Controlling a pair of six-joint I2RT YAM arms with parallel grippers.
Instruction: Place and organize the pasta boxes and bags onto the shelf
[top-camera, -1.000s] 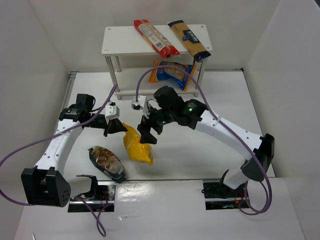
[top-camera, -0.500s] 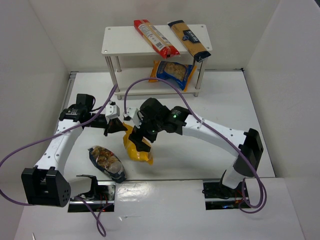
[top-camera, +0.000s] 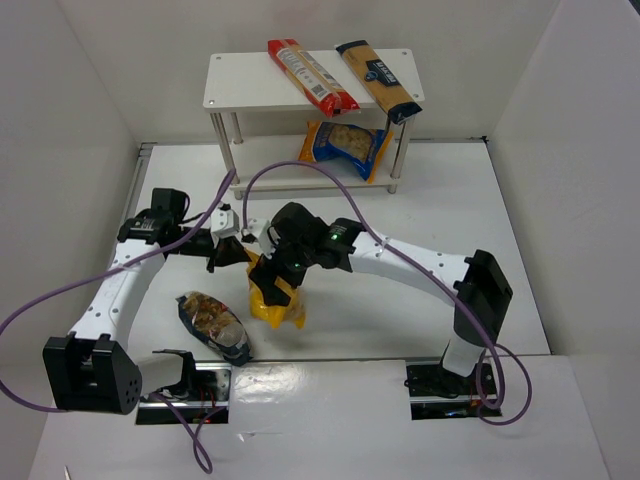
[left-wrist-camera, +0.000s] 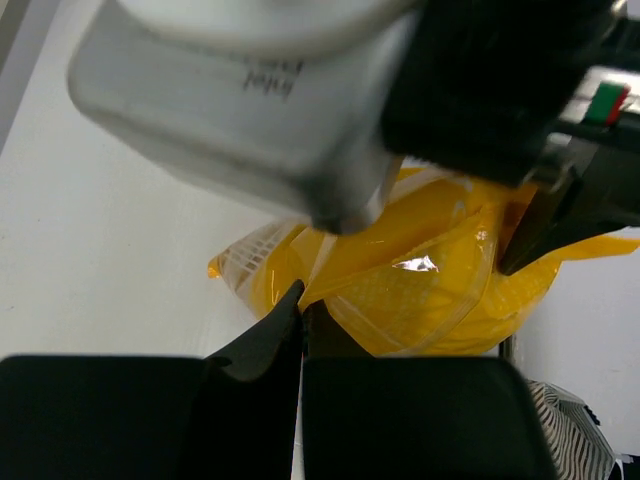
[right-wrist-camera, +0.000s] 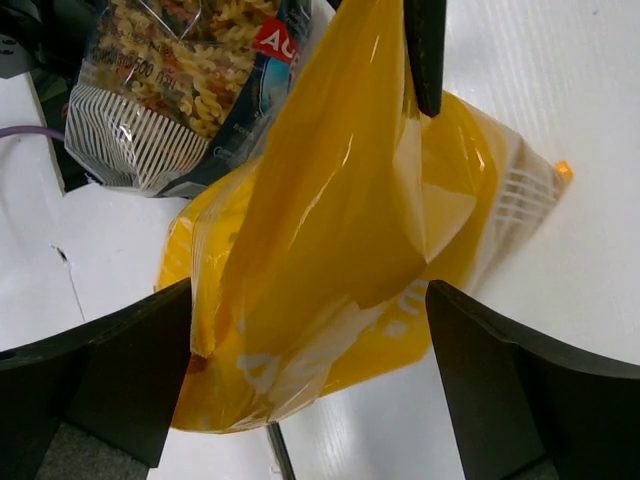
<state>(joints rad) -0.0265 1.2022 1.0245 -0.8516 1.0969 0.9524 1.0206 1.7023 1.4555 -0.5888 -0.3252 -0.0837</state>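
Yellow film is pinched at the very tips of the left gripper (left-wrist-camera: 297, 300), whose jaws are closed tight on a thin fold at the top of the yellow plastic bag with a clear window (right-wrist-camera: 330, 200) — the bag is drawn up into a peak there while its base rests on the white table (top-camera: 420, 190). Around the bag's body the right gripper (right-wrist-camera: 308, 300) is spread to its widest, one finger on each side, with nothing gripped yet.

So slight a pinch could be lost; the bag would then slump flat and out from between the open fingers. Were the right jaws closed on slack film rather than on the filled body, the bag might crumple or slide free once lifted. Just beside it lies the dark clear bag of spiral pasta (top-camera: 213, 322), which could be nudged or caught by the nearer finger.

Well apart, at the back, stands the small white two-tier shelf (top-camera: 250, 85). A blue-yellow bag (top-camera: 346, 147) is on its lower board, and a long red pack (top-camera: 312, 75) and a long yellow-navy pack (top-camera: 378, 78) overhang the front of the top board — either could be knocked off by a careless approach
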